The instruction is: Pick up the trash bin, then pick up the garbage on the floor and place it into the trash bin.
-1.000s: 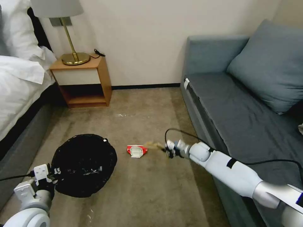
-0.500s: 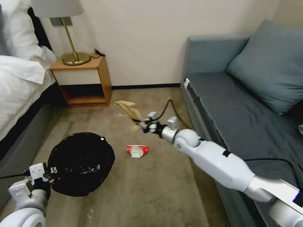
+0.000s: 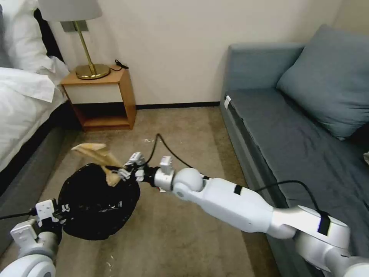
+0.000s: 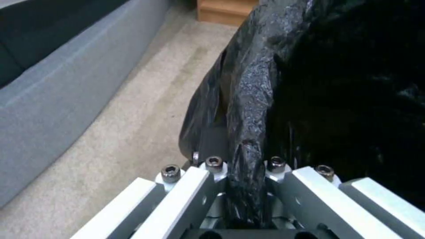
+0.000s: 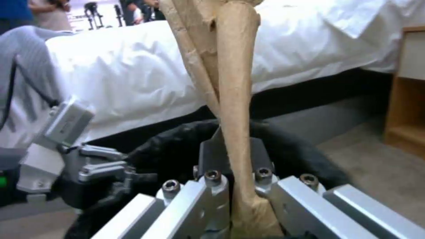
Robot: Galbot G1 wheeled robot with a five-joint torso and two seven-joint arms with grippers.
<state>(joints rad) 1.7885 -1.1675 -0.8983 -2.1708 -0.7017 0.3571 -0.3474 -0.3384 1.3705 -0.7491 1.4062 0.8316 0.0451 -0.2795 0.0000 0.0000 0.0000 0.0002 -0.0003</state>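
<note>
The right gripper, pinching the tan paper, hangs over the bin, whose bag rim the left gripper clamps; next, I judge, release above the opening.

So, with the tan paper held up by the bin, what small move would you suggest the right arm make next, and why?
Probably carry it slightly further over the opening, then release. The right pincer grips the crumpled tan paper at the far rim of the trash bin, part of it beyond the rim. The left pincer holds the bin by its bag edge.
</note>
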